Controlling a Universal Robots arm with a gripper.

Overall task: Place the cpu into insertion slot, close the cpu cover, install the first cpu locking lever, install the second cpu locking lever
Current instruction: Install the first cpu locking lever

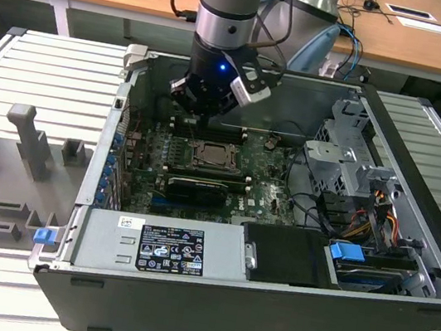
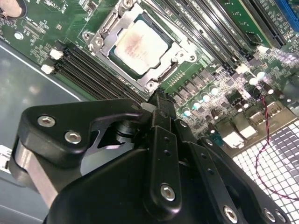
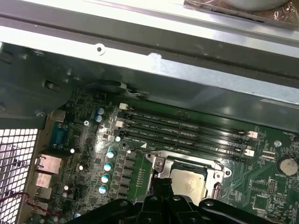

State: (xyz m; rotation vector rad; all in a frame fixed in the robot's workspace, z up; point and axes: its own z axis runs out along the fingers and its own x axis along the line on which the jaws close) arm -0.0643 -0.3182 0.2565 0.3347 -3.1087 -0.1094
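Silvery-beige cpu (image 1: 208,154) seated in the insertion slot (image 1: 222,168) at frame centre of the exterior view, inside the open computer case (image 1: 205,318); tool (image 1: 205,111) poised just above and behind it. Second wrist view: cpu (image 2: 139,48) upper centre, framed by the cpu cover (image 2: 110,39) lying flat around it; black tool (image 2: 159,100) below, tips seemingly together, empty. First wrist view: cpu (image 3: 188,182) lower right, memory slots (image 3: 182,130) above it, tool body along the bottom edge.

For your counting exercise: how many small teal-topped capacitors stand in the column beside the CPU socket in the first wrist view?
4, in one column on the green motherboard beside the cpu cover: at and. The gripper's black body may hide more.
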